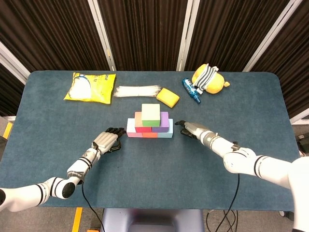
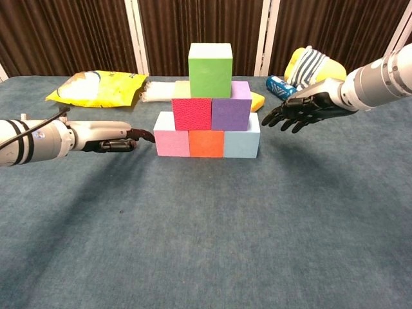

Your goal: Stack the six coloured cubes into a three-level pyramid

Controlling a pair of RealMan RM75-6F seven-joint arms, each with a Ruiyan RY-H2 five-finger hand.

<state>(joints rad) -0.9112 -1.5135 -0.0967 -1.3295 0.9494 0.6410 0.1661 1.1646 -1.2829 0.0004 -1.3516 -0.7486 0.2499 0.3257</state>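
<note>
The cubes stand as a three-level pyramid at the table's middle. A pink cube point(image 2: 171, 142), an orange cube point(image 2: 206, 143) and a light blue cube point(image 2: 241, 143) form the base. On them sit a red cube point(image 2: 191, 113) and a purple cube point(image 2: 230, 111). A green cube point(image 2: 210, 61) point(image 1: 150, 113) tops the stack. My left hand point(image 2: 109, 136) point(image 1: 106, 140) lies flat and empty just left of the pink cube, fingertips close to it. My right hand point(image 2: 301, 108) point(image 1: 189, 128) hovers with fingers spread, apart from the stack on its right.
Along the far side lie a yellow snack bag point(image 1: 90, 86), a white bundle point(image 1: 137, 91), a yellow sponge point(image 1: 168, 97), a blue object point(image 1: 189, 89) and a yellow plush toy point(image 1: 210, 79). Dark curtains back the blue table point(image 1: 154, 174).
</note>
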